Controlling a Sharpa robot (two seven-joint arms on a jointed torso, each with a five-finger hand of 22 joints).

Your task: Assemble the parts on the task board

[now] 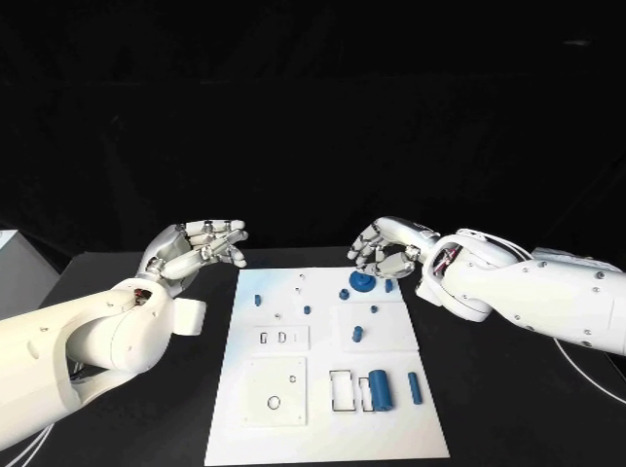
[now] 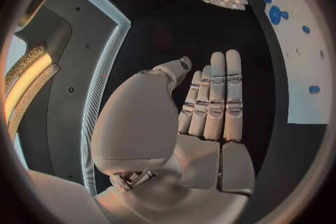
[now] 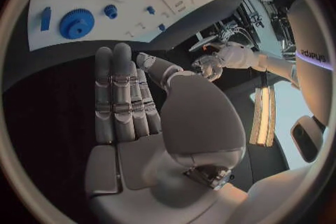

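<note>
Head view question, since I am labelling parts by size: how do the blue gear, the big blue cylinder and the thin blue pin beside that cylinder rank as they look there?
1. Big blue cylinder.
2. Blue gear, though it lies farther from the camera, so this ranking is unsure.
3. Thin blue pin, clearly the slimmest.

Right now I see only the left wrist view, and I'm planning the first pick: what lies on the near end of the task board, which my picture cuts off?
Observer: In the head view, a thick blue cylinder lies towards the near right corner of the task board, with a slimmer blue piece beside it.
Operator: Is the right hand's palm empty?
Observer: Yes. The right wrist view shows the palm of the right hand bare, holding nothing.
Operator: Where is my left hand relative to the board?
Observer: The left hand hangs off the board's far left corner, not over the board.
</note>
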